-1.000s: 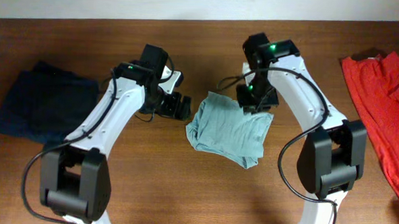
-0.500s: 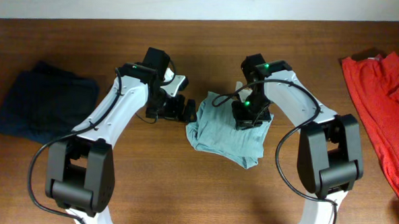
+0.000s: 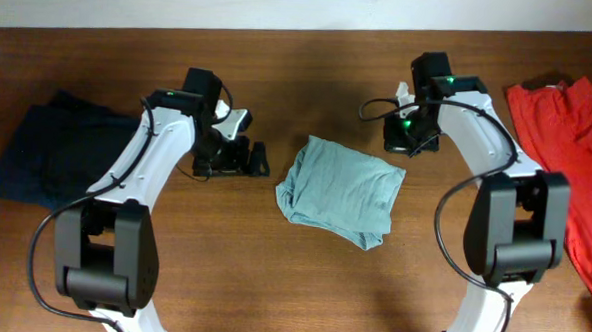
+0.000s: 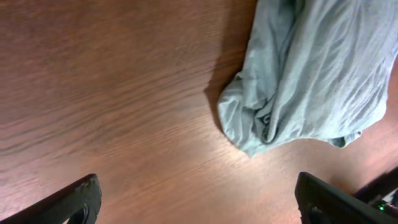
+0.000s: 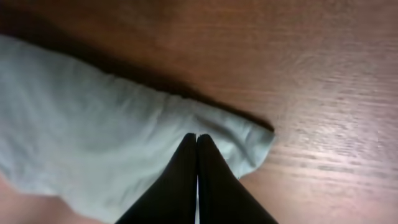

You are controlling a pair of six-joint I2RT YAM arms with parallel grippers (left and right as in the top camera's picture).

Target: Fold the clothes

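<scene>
Pale green garment (image 3: pixel 340 193) lies folded mid-table between the arms. Left gripper (image 3: pixel 259 159) is spread wide and empty. Right gripper (image 5: pixel 196 140) is pinched closed on nothing by its top-right corner. We'd flatten the bunched left edge, pressing low and slow, before fetching the red garment (image 3: pixel 567 148)

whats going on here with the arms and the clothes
Two robot arms are folding clothes on a wooden table. A pale green cloth lies folded in the middle, and neither arm holds it. The left tool is open beside it. The right tool is shut near its far corner. A dark cloth lies at the left and a red cloth at the right.
</scene>
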